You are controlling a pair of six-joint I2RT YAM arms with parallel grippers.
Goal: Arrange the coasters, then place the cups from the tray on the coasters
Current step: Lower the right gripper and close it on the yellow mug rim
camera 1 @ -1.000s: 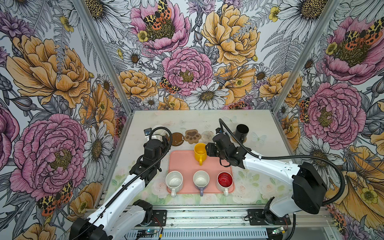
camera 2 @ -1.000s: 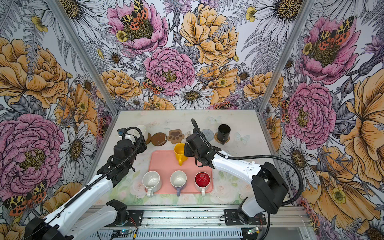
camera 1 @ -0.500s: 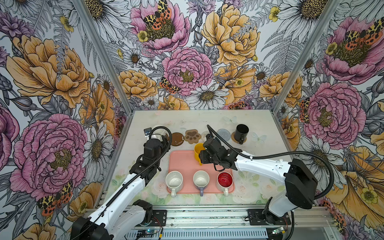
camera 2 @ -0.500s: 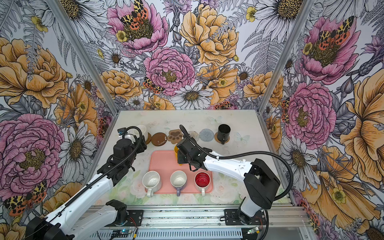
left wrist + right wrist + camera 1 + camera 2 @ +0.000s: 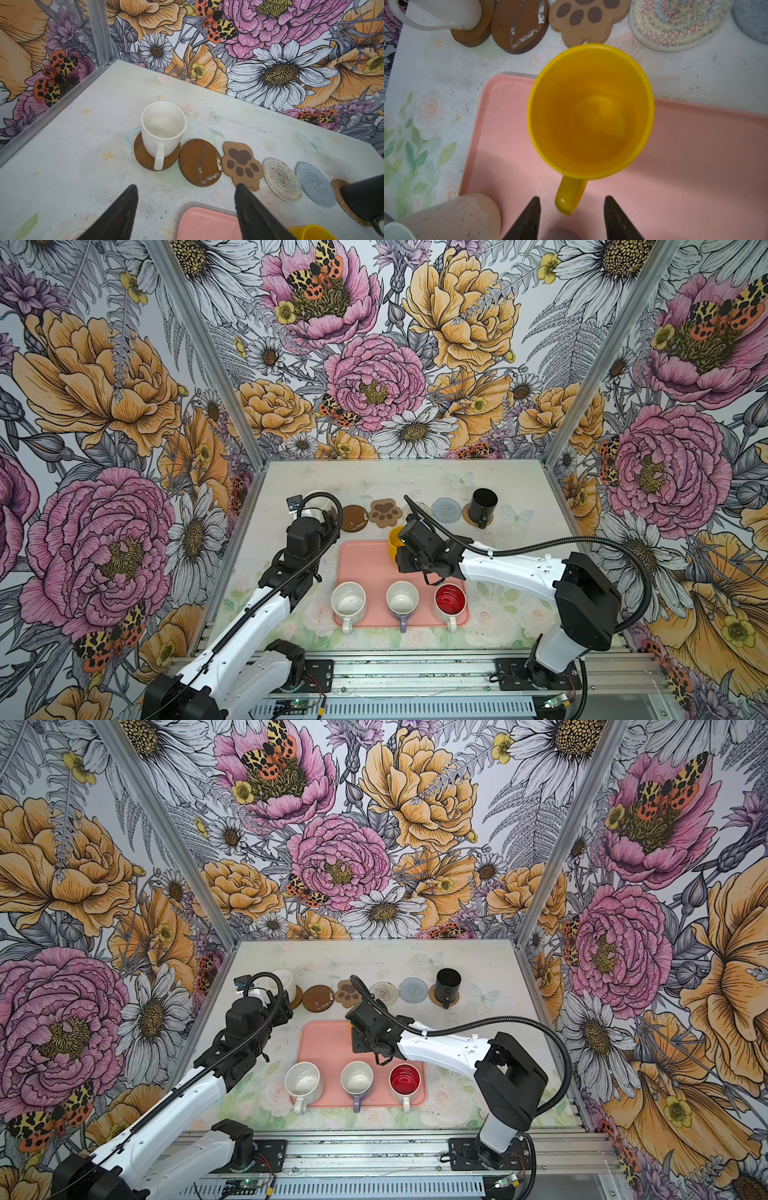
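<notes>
Fingers (image 5: 529,220) of the right gripper (image 5: 572,197) stood half open astride the handle (image 5: 571,185) of the yellow mug (image 5: 589,112) at the tray's (image 5: 695,166) far edge, gripping nothing; an off-centre pinch could tip it.

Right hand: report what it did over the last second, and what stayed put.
The right hand lowered over the yellow mug, jaws open astride its handle, gripping nothing. The left hand and the mug stayed put.

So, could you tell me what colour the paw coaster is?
Paw coaster: tan, dark brown marks; left wrist view.
</notes>
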